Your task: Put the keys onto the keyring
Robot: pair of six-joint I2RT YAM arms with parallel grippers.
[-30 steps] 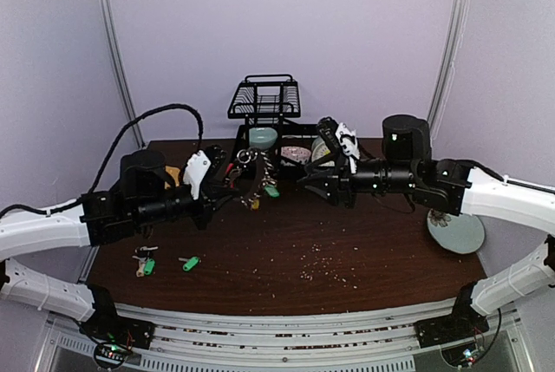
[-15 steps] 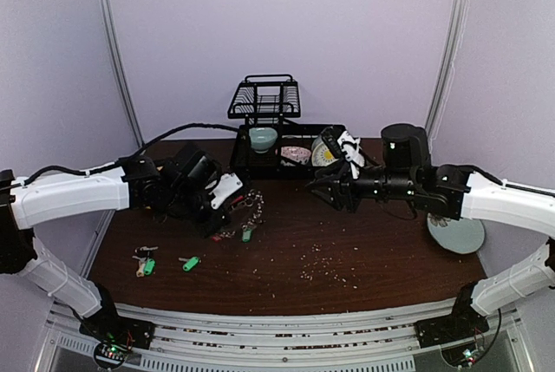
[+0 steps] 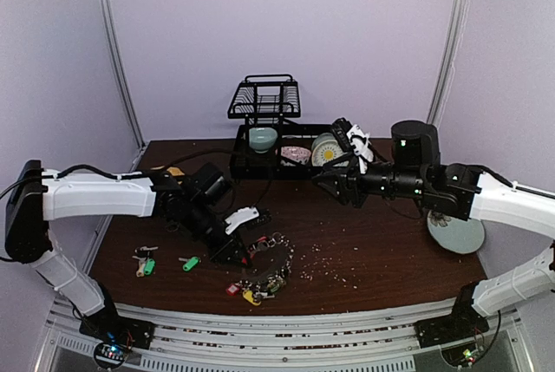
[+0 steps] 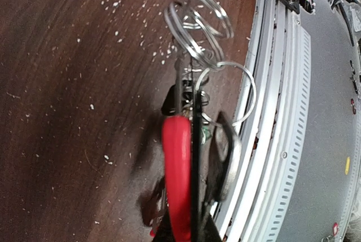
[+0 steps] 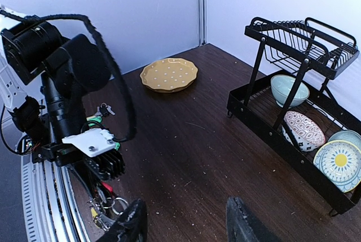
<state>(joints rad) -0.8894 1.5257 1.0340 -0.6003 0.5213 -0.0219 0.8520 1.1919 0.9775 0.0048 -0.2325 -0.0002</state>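
Note:
The keyring (image 3: 264, 272) has a red sheathed arc (image 4: 177, 163), silver rings and several tagged keys. It hangs from my left gripper (image 3: 241, 253), low over the table's near edge, and its key cluster touches the wood. My left gripper (image 4: 186, 233) is shut on the red arc. It also shows in the right wrist view (image 5: 96, 157). Two loose keys with green tags (image 3: 147, 264) (image 3: 191, 262) lie on the table's left side. My right gripper (image 3: 325, 179) is open and empty, raised above the table's middle, its fingers (image 5: 132, 225) spread wide.
A black dish rack (image 3: 264, 120) with bowls and plates stands at the back. A yellow plate (image 5: 169, 74) lies at the back left. A pale plate (image 3: 455, 233) lies at the right edge. The metal rail (image 4: 282, 140) runs just past the near edge. Crumbs dot the wood.
My left arm has swung the keyring down from mid-air at the back to the table's near edge. My right gripper has drawn back slightly to the right.

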